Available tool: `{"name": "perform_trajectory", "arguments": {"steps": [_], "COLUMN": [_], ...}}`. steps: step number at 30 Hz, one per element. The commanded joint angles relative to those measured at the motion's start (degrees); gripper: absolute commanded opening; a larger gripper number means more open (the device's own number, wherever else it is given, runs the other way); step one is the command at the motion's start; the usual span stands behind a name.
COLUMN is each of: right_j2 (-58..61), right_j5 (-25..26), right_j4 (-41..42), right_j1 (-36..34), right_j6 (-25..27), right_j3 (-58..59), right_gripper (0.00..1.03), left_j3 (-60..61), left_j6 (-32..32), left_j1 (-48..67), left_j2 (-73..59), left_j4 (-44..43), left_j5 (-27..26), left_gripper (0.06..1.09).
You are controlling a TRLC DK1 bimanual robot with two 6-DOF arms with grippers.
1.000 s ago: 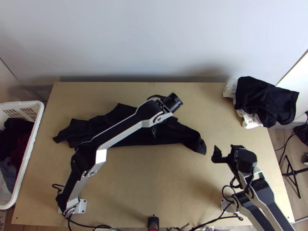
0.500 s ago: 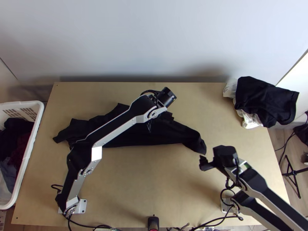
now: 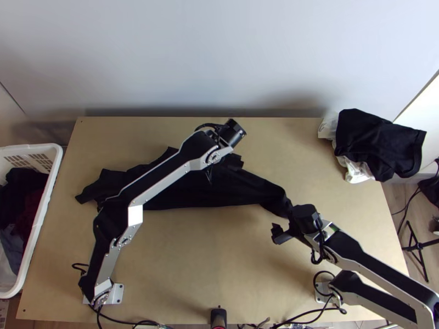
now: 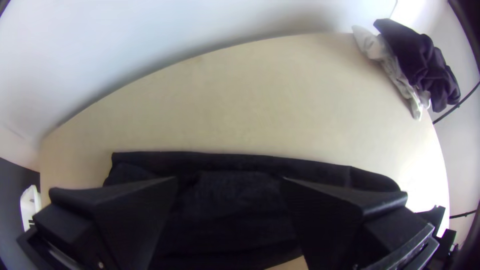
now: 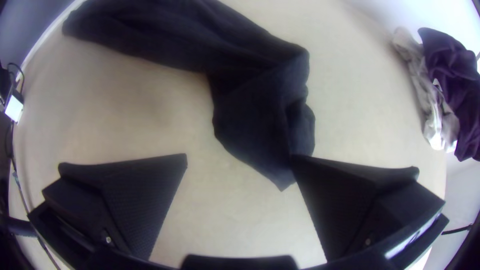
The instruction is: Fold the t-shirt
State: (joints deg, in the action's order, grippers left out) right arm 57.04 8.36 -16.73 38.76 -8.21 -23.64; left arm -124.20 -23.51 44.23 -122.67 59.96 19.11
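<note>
The black t-shirt (image 3: 247, 191) lies in a long, loosely bunched strip across the table, its right end bent toward the near edge. My left gripper (image 3: 232, 131) is over the strip's far side; in the left wrist view the gripper (image 4: 229, 178) stands open above the dark cloth (image 4: 235, 210). At the strip's right end is my right gripper (image 3: 284, 220). In the right wrist view that gripper (image 5: 239, 156) is open, and one finger overlaps the edge of the shirt's pointed end (image 5: 260, 130). Whether it touches the cloth I cannot tell.
Dark and white cloths (image 3: 378, 142) are heaped at the table's far right corner. A white basket (image 3: 41, 219) with clothes stands along the left edge. Bare wood (image 3: 197, 257) lies between the arm bases, and a wall rises behind the table.
My left gripper has shifted leftward and a little toward the far edge. The right one has swung left to the shirt's right end. The shirt lies nearly the same.
</note>
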Motion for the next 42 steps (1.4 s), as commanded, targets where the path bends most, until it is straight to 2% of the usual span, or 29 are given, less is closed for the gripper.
{"name": "perform_trajectory", "arguments": {"steps": [1,4,5,6,9,11,18,23,32,36,42], "right_j2": [3.52,5.89,6.69,7.39,7.83,7.92,5.89,4.49,8.27,10.29,12.40], "right_j5": [2.36,4.74,5.79,7.20,8.78,8.95,11.85,13.17,14.49,15.63,16.60], "right_j4": [4.95,7.59,8.47,9.35,12.95,15.59,16.56,14.97,13.30,13.13,16.82], "right_j1": [0.35,-0.18,-0.27,-0.27,-0.27,-0.27,0.17,-0.09,-0.27,-0.27,-0.09], "right_j6": [3.29,5.75,6.80,7.86,11.64,13.48,17.52,21.13,26.58,27.54,30.36], "right_j3": [0.61,0.61,0.70,0.79,1.58,1.93,-3.08,-15.21,-36.22,-43.60,-51.33], "right_gripper": [0.96,0.96,0.92,0.84,0.43,0.05,0.03,0.03,0.03,0.03,0.03], "left_j3": [-0.08,0.01,0.01,0.01,0.01,0.28,0.98,4.76,12.84,16.54,20.14], "left_j6": [0.22,0.39,0.48,0.57,0.83,1.27,1.80,1.89,3.03,4.61,6.81], "left_j1": [-1.16,-1.69,-1.86,-2.13,-2.83,-3.45,-6.70,-9.86,-12.76,-13.64,-14.61], "left_j2": [1.03,1.38,1.56,1.65,2.26,2.61,4.63,8.85,15.53,19.66,24.67], "left_j4": [0.15,0.33,0.42,0.50,0.94,1.30,3.49,3.40,1.91,1.82,0.68], "left_j5": [-0.04,-0.04,-0.13,-0.13,-0.13,-0.22,-0.57,-4.96,-7.07,-12.43,-14.81], "left_gripper": [1.04,1.04,1.04,1.04,1.04,1.04,1.04,1.04,1.04,1.04,1.04]}}
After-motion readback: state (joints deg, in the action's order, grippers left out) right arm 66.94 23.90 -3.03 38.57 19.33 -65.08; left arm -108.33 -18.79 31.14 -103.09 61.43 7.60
